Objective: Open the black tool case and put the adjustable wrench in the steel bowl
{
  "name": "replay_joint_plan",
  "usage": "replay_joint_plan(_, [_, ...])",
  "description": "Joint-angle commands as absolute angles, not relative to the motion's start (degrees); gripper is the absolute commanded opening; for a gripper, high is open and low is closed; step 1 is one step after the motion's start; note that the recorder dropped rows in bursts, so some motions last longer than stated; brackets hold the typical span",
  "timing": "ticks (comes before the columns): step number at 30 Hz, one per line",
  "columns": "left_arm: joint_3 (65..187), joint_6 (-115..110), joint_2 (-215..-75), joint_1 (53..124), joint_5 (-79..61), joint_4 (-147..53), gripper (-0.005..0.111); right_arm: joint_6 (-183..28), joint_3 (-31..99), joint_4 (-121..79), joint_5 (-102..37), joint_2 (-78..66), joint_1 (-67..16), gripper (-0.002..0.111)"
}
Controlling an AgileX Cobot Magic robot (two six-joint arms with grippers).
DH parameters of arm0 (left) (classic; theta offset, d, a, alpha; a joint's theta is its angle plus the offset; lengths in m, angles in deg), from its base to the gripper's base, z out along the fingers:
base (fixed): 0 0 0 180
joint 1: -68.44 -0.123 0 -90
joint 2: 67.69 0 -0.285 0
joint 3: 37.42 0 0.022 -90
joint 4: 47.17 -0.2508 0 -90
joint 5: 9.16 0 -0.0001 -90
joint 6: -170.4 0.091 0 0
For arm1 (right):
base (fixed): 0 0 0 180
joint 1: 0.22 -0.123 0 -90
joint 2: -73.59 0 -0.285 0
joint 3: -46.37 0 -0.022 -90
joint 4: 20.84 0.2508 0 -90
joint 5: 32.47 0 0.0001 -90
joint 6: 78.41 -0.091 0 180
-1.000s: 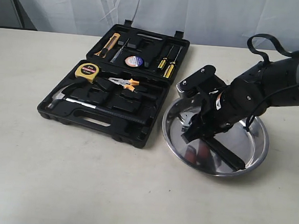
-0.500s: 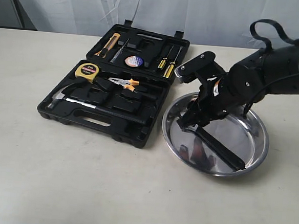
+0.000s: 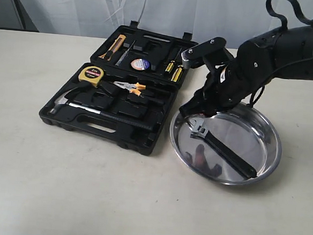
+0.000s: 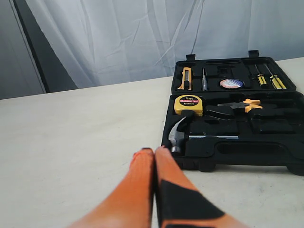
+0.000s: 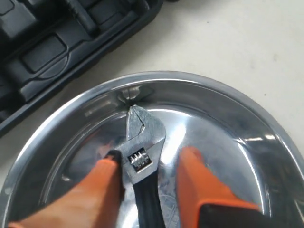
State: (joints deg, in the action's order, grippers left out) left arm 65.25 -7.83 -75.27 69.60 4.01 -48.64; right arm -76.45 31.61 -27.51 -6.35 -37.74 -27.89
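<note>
1. lying open toward the far edge of the bench, the black tool case [image 3: 91, 125] [image 4: 247, 152] is showing a hammer [image 3: 66, 99] [image 4: 178, 135], a yellow tape measure [image 3: 91, 73] [image 4: 189, 104] and orange-handled pliers [image 3: 130, 87] [image 4: 240, 104] in its recesses.
2. the steel bowl [image 3: 266, 157] [image 5: 228, 123] is sitting just beside the case, on the side nearer the right edge of the bench.
3. the adjustable wrench [image 3: 224, 149] [image 5: 142, 152] is lying flat on the bowl's bottom, its silver head pointing toward the case and its black handle running toward the near right corner.
4. the right gripper [image 3: 197, 112] [image 5: 149, 154] is hovering over the wrench head with its jaws partly open. one orange finger is standing on each side of the head, and the jaws are gripping nothing.
5. the left gripper [image 4: 154, 151] is held well above bare bench toward the left edge. it is facing the case's handle side, with its jaws pressed together and holding nothing.
</note>
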Motion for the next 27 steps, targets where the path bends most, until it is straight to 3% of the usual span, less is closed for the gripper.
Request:
replay_joint_plan(1, [65.4, -7.9, -75.5, 69.7, 4.1, -48.8, 0.000, -77.1, 31.9, -24.7, -7.7, -37.1, -27.7, 0.002])
replay_joint_plan(8, [65.4, -7.9, -75.5, 69.7, 4.1, -48.8, 0.000, -77.2, 31.8, -23.7, -7.8, -37.1, -27.7, 0.000])
replay_joint_plan(15, [65.4, -7.9, -75.5, 69.7, 4.1, -48.8, 0.000, -81.5, 21.8, -23.1, -15.0, -27.1, -27.7, 0.000])
replay_joint_plan(18, [65.4, -7.9, -75.5, 69.7, 4.1, -48.8, 0.000, -81.5, 21.5, -22.7, -11.2, -24.8, -27.7, 0.000])
replay_joint_plan(27, [65.4, -7.9, -75.5, 69.7, 4.1, -48.8, 0.000, -81.5, 21.5, -22.6, -17.3, -24.8, -27.7, 0.000])
